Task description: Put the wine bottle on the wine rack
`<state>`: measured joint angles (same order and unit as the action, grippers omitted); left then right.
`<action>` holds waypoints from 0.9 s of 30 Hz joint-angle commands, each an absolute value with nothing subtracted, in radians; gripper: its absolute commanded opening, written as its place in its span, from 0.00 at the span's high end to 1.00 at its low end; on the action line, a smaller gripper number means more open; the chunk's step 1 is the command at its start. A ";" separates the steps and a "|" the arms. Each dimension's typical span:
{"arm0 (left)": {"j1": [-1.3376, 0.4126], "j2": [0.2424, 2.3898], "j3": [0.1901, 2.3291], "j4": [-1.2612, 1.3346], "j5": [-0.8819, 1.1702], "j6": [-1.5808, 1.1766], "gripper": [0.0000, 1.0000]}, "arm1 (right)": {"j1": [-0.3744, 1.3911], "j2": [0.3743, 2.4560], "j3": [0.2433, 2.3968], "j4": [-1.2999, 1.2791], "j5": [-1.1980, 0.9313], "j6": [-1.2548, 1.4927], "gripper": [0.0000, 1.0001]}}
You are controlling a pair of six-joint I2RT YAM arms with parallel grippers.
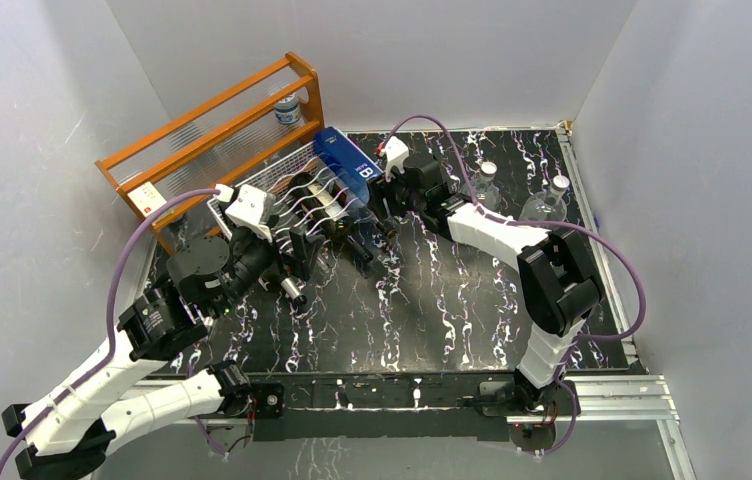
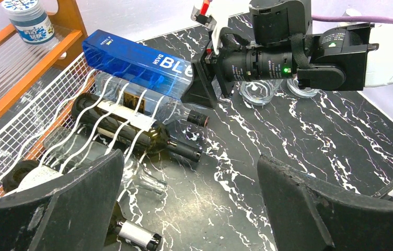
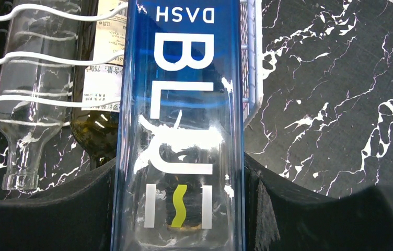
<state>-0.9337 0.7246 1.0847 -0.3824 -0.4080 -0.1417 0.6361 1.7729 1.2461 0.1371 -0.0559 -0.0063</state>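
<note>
Clamping the blue wine bottle (image 3: 180, 104) above the wine rack (image 2: 7, 142), right gripper (image 3: 181, 209) part-closed, left gripper (image 2: 189, 209) spread wide, empty.

Blue against white
Blue wine bottle (image 3: 184, 120) (white lettering) at the white wine rack (image 2: 6, 141); orange shelf (image 2: 71, 21) behind the rack, black white-veined table (image 1: 452, 300) beneath.

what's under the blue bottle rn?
Another bottle, clear-looking with a dark cap, lies in the wine rack below the blue bottle. The blue bottle covers its upper side, so whether the two touch can't be seen.
</note>
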 commanded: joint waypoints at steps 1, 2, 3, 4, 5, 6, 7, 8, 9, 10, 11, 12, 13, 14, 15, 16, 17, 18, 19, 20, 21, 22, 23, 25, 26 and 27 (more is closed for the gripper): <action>-0.940 0.720 1.110 -0.389 -0.416 -0.131 0.02 | 0.636 1.736 1.333 0.288 -0.073 -0.019 0.77; -0.940 0.722 1.110 -0.387 -0.416 -0.129 0.02 | 0.634 1.736 1.334 0.282 -0.066 -0.018 0.72; -0.940 0.722 1.109 -0.388 -0.417 -0.129 0.02 | 0.634 1.736 1.338 0.272 -0.061 -0.016 0.67; -0.940 0.722 1.108 -0.388 -0.418 -0.128 0.02 | 0.634 1.736 1.342 0.260 -0.054 -0.014 0.62; -0.940 0.722 1.106 -0.388 -0.419 -0.127 0.02 | 0.635 1.762 1.347 0.250 -0.051 -0.011 0.56; -0.939 0.721 1.104 -0.388 -0.420 -0.128 0.02 | 0.634 1.767 1.350 0.243 -0.047 -0.010 0.50; -0.940 0.719 1.103 -0.388 -0.421 -0.127 0.02 | 0.634 1.767 1.350 0.239 -0.045 -0.010 0.45; -0.940 0.717 1.103 -0.388 -0.423 -0.127 0.02 | 0.634 1.764 1.347 0.238 -0.048 -0.012 0.41; -0.940 0.715 1.102 -0.389 -0.424 -0.127 0.02 | 0.635 1.760 1.341 0.242 -0.052 -0.015 0.38; -0.940 0.714 1.101 -0.390 -0.427 -0.128 0.02 | 0.634 1.756 1.338 0.246 -0.055 -0.016 0.35; -0.940 0.712 1.101 -0.390 -0.430 -0.127 0.02 | 0.635 1.754 1.341 0.241 -0.063 -0.023 0.32; -0.939 0.711 1.102 -0.390 -0.433 -0.126 0.02 | 0.634 1.754 1.347 0.231 -0.067 -0.030 0.30; -0.939 0.708 1.103 -0.392 -0.437 -0.122 0.02 | 0.635 1.752 1.354 0.221 -0.067 -0.031 0.28; -0.939 0.707 1.104 -0.395 -0.443 -0.119 0.02 | 0.635 1.751 1.359 0.214 -0.065 -0.032 0.26; -0.939 0.705 1.106 -0.398 -0.449 -0.116 0.02 | 0.635 1.749 1.364 0.204 -0.061 -0.032 0.24; -0.940 0.703 1.109 -0.401 -0.454 -0.106 0.02 | 0.635 1.750 1.369 0.196 -0.055 -0.033 0.23; -0.939 0.703 1.113 -0.405 -0.459 -0.104 0.02 | 0.633 1.749 1.371 0.187 -0.050 -0.034 0.21; -0.939 0.701 1.117 -0.411 -0.466 -0.098 0.02 | 0.633 1.749 1.376 0.175 -0.049 -0.034 0.18; -0.940 0.700 1.119 -0.414 -0.469 -0.094 0.02 | 0.632 1.749 1.381 0.161 -0.050 -0.035 0.14; -0.939 0.698 1.120 -0.416 -0.471 -0.093 0.02 | 0.632 1.749 1.390 0.141 -0.047 -0.035 0.10; -0.939 0.697 1.123 -0.419 -0.471 -0.091 0.02 | 0.630 1.749 1.400 0.120 -0.043 -0.034 0.06; -0.940 0.698 1.125 -0.422 -0.470 -0.091 0.02 | 0.630 1.713 1.400 0.116 -0.049 -0.030 0.05; -0.939 0.697 1.126 -0.423 -0.468 -0.091 0.02 | 0.629 1.694 1.401 0.111 -0.045 -0.021 0.04; -0.940 0.699 1.122 -0.426 -0.462 -0.094 0.02 | 0.628 1.648 1.416 0.074 0.002 0.004 0.04; -0.939 0.699 1.119 -0.426 -0.459 -0.096 0.02 | 0.626 1.627 1.418 0.057 0.028 0.013 0.04; -0.940 0.701 1.113 -0.426 -0.455 -0.100 0.02 | 0.626 1.589 1.422 0.022 0.064 0.017 0.04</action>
<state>-0.9337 0.7094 1.0885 -0.4244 -0.4561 -0.1040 0.6338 1.7016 1.3540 0.0463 -0.0158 -0.0048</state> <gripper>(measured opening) 0.981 0.963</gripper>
